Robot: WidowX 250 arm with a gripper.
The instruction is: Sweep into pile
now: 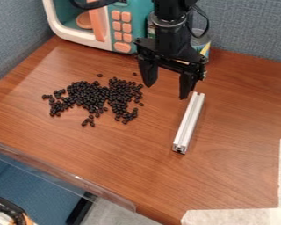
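Gripper (pixel 167 91) hangs over wood-grain table (pixel 236 171), its 2 fingers wide apart, near upper end of 1 alum. extrusion bar (pixel 189 125). Black beans (pixel 91 96) lie in 1 loose, uneven patch left of bar in view, w/ strays around edges. Toy microwave (pixel 141 22) at back.

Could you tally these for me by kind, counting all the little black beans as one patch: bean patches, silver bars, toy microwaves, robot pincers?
Bean patch: 1
Silver bar: 1
Toy microwave: 1
Pincer: 1
Total: 4
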